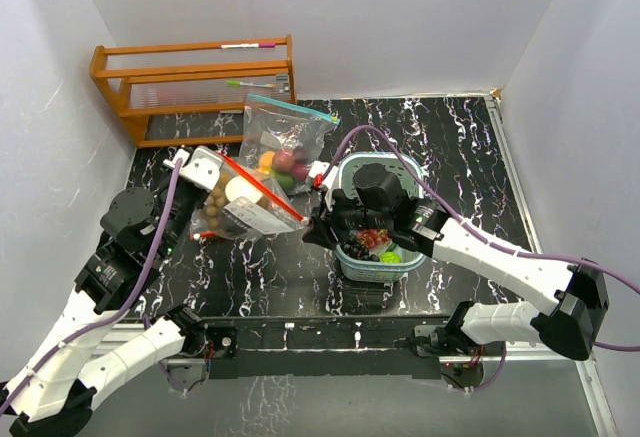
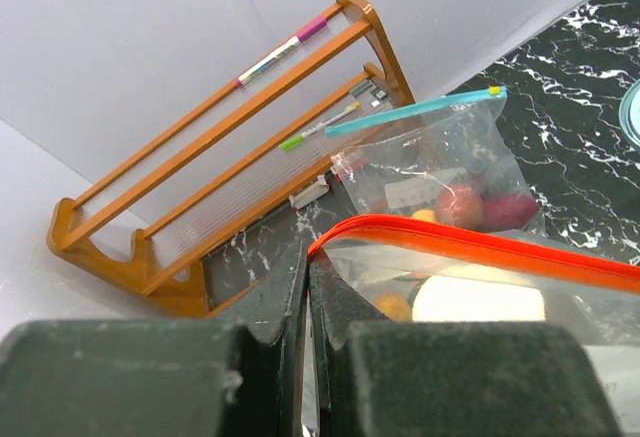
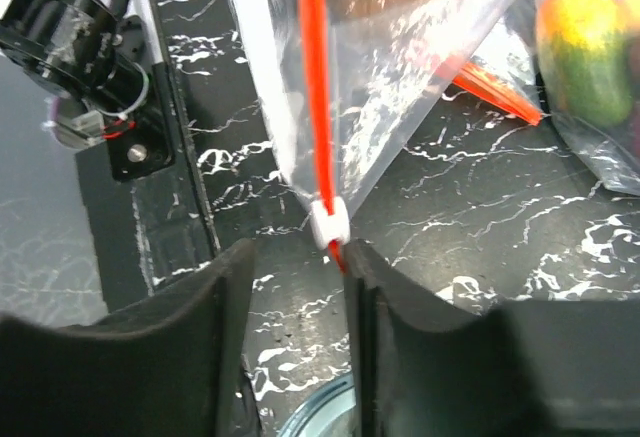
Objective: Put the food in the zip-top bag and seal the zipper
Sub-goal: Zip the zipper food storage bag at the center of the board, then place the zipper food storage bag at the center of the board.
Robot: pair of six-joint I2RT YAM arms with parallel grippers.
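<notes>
A clear zip-top bag (image 1: 250, 207) with a red zipper (image 2: 480, 247) lies left of centre and holds some food: brown nuts, a cream piece and an orange piece (image 2: 395, 307). My left gripper (image 1: 200, 165) is shut on the bag's far-left corner, with film pinched between its jaws (image 2: 307, 277). My right gripper (image 1: 318, 219) is open at the bag's other end. The white slider (image 3: 329, 222) sits just past its fingertips (image 3: 300, 257), against the right finger. More food (image 1: 378, 242), grapes with green and red pieces, lies in the teal basket (image 1: 400, 163).
A second clear bag (image 1: 285, 142) with a teal zipper stands behind, holding fruit (image 3: 590, 47). A wooden rack (image 1: 190, 87) with pens stands at the back left. The basket is right under my right arm. White walls enclose the table.
</notes>
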